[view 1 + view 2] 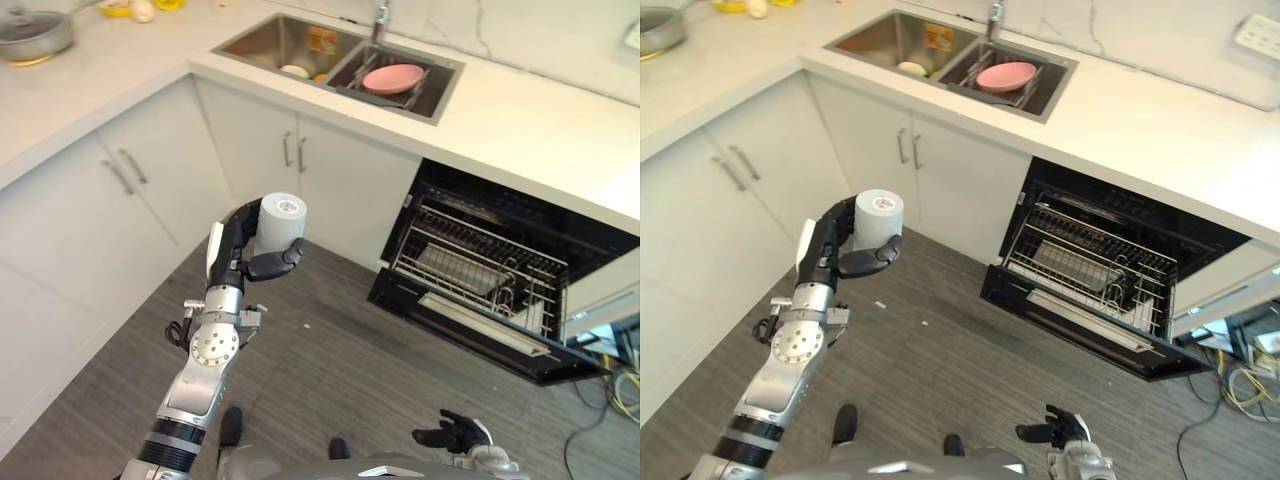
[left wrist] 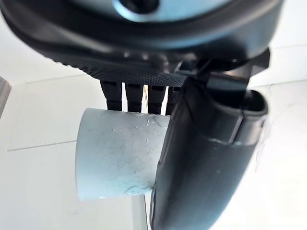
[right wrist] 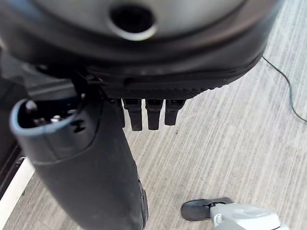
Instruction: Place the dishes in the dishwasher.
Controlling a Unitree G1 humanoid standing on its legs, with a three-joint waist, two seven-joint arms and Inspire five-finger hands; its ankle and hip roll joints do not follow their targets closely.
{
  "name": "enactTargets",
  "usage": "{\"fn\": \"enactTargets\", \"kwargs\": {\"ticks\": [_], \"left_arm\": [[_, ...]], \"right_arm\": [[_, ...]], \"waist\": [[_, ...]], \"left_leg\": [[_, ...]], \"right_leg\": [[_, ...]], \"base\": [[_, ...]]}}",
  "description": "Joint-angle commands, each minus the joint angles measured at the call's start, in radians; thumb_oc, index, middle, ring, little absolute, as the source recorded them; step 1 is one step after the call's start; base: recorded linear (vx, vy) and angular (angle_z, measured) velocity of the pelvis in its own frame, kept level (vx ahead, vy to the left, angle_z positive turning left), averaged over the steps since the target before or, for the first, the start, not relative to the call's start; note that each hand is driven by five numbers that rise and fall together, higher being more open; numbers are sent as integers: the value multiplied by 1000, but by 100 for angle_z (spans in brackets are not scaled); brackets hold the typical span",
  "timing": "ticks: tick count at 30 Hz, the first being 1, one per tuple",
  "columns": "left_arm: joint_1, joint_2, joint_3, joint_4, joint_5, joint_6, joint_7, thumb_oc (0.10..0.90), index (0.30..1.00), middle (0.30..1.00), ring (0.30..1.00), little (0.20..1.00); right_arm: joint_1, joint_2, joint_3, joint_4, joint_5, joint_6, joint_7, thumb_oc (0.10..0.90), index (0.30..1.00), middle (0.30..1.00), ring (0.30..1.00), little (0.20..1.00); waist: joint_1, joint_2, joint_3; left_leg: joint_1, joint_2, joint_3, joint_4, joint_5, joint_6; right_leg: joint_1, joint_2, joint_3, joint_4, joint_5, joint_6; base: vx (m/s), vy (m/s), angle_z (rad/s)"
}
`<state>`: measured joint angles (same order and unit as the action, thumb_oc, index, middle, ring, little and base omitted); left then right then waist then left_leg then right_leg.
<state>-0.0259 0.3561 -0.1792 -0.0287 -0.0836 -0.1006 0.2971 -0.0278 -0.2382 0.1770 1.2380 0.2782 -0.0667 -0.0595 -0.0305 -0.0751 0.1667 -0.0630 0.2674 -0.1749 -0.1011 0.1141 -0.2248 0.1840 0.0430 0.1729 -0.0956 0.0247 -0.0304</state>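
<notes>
My left hand (image 1: 240,245) is raised over the floor in front of the white cabinets, shut on a pale grey cup (image 1: 282,220). The cup's flat base faces up. In the left wrist view the thumb (image 2: 206,167) crosses the cup (image 2: 115,153) and the fingers curl behind it. To the right, the dishwasher (image 1: 480,265) stands open with its wire rack (image 1: 470,260) pulled out behind the upright drawer front. A pink plate (image 1: 392,77) lies in the sink's right basin, and a small pale dish (image 1: 295,71) in the left basin. My right hand (image 1: 455,432) hangs low above the floor, open and holding nothing.
The white counter (image 1: 520,120) runs round the corner, with the sink (image 1: 250,45) and its tap (image 1: 380,20) at the back. A lidded pot (image 1: 35,35) sits at the far left of the counter. Grey wood floor (image 1: 340,370) lies between me and the dishwasher.
</notes>
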Motion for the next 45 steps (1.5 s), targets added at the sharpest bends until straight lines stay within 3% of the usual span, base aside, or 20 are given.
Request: {"fn": "enactTargets", "kwargs": {"ticks": [1,2,3,6,8,9,11,12,18,20,22,26,29,30,32,35,36,37,40,45], "left_arm": [[-81,30,18,-192,-8,-107,-4,400,300,300,300,300],[-103,42,-10,-182,-6,-100,-24,400,300,300,300,300],[-105,43,-11,-180,-6,-102,-24,400,300,300,300,300],[-131,77,-37,-168,3,-108,-41,400,300,300,300,300],[-133,102,-33,-169,6,-95,-40,400,300,300,300,300],[-133,102,-33,-169,6,-95,-40,400,300,300,300,300],[-131,116,-17,-184,31,-89,-38,400,300,300,300,300],[-117,114,-4,-192,48,-86,-44,400,300,300,300,300],[-80,89,-10,-199,48,-90,-46,400,300,300,300,300],[-79,81,-18,-197,51,-88,-47,400,300,300,300,300],[-69,62,-31,-192,32,-95,-48,400,300,300,300,300],[-49,50,-8,-196,5,-102,-38,400,300,300,300,300],[-43,51,31,-207,2,-119,-22,400,300,300,300,300],[-47,52,39,-207,2,-125,-13,400,300,300,300,300],[-51,36,47,-200,1,-125,15,400,300,300,300,300],[-38,22,59,-207,4,-121,30,400,300,300,300,300],[-33,18,63,-212,17,-118,44,400,300,300,300,300],[-36,17,64,-213,32,-112,50,400,300,300,300,300],[-48,2,66,-209,68,-117,64,400,300,300,300,300],[-58,20,66,-225,82,-133,69,400,300,300,300,300]], "right_arm": [[49,-15,11,63,-13,1,-19,800,900,900,900,900],[67,-7,-16,75,-13,3,-21,800,900,900,900,900],[67,-6,-17,75,-13,3,-21,800,900,900,900,900],[63,20,-16,86,-45,22,-31,800,900,900,900,900],[47,27,19,95,-138,39,-68,800,900,900,900,900],[47,27,19,95,-138,39,-68,800,900,900,900,900],[24,23,66,73,-236,40,-96,800,900,900,900,900],[15,22,72,62,-237,39,-87,800,900,900,900,900],[46,-7,47,-1,-194,5,-114,800,900,900,900,900],[45,-14,54,-25,-218,6,-135,800,900,900,900,900],[44,-35,56,-77,-218,-3,-156,800,900,900,900,900],[58,-98,29,-268,-267,-13,-200,800,900,900,900,900],[78,-183,-26,-502,-315,-12,-228,800,900,900,900,900],[69,-214,-35,-570,-332,-13,-234,800,900,900,900,900],[49,-245,-48,-645,-353,-14,-244,800,900,900,900,900],[48,-269,-85,-706,-364,-17,-256,800,900,900,900,900],[42,-286,-118,-781,-365,-29,-271,800,900,900,900,900],[45,-296,-144,-836,-366,-35,-280,800,900,900,900,900],[66,-278,-195,-940,-363,-60,-283,800,900,900,900,900],[83,-208,-227,-1107,-285,-124,-259,800,900,900,900,900]], "waist": [[-14,30,-50],[-39,29,-60],[-34,25,-61],[-62,4,-69],[-35,13,-55],[-35,13,-55],[-1,28,-47],[10,26,-45],[-4,20,-46],[1,14,-55],[-7,14,-71],[-16,21,-72],[-14,4,-26],[-1,8,-13],[19,17,-11],[21,25,-28],[21,35,-39],[19,46,-44],[-8,79,-76],[-23,62,-83]], "left_leg": [[7,33,62,14,69,-2],[12,8,147,14,51,3],[14,4,153,14,50,5],[39,-54,244,14,2,44],[71,-56,314,14,-33,71],[71,-56,314,14,-33,71],[81,-74,381,14,-40,96],[108,-94,442,14,-53,122],[156,-140,522,14,-68,153],[161,-152,539,14,-66,150],[167,-156,548,14,-59,150],[172,-162,559,29,-34,139],[57,-119,541,317,0,69],[22,-118,482,383,27,45],[1,-155,369,332,12,57],[26,-130,345,180,-26,84],[21,-55,327,80,29,69],[28,-33,330,36,63,60],[70,-39,349,14,12,55],[120,-88,392,14,-27,88]], "right_leg": [[-8,-196,-126,15,-63,192],[-18,-254,-124,24,-31,229],[-20,-259,-119,23,-31,231],[-131,-317,-75,112,101,258],[-193,-336,-219,185,101,244],[-193,-336,-219,185,101,244],[-216,-361,-448,244,95,225],[-238,-318,-548,318,56,215],[-241,-160,-549,304,-28,186],[-198,-163,-576,202,-16,172],[-153,-136,-513,138,-15,163],[-103,-135,-504,65,-11,150],[-79,-155,-499,46,-11,127],[-75,-152,-483,41,-16,117],[-75,-152,-459,19,-15,120],[-76,-168,-447,15,-7,148],[-70,-197,-433,15,-2,177],[-64,-205,-433,10,-7,189],[-70,-201,-421,8,-5,199],[-61,-242,-394,17,14,215]], "base": [[228,433,-68],[229,437,-76],[191,410,-86],[98,302,-70],[21,336,-68],[-68,324,-98],[-108,478,-179],[-92,541,-209],[-44,184,-134],[-35,10,-28],[-10,-55,-26],[-21,-50,-23],[-119,-90,8],[-100,16,-3],[-35,89,-32],[89,160,-40],[159,253,-13],[174,289,-29],[124,158,-41],[118,170,-19]]}}
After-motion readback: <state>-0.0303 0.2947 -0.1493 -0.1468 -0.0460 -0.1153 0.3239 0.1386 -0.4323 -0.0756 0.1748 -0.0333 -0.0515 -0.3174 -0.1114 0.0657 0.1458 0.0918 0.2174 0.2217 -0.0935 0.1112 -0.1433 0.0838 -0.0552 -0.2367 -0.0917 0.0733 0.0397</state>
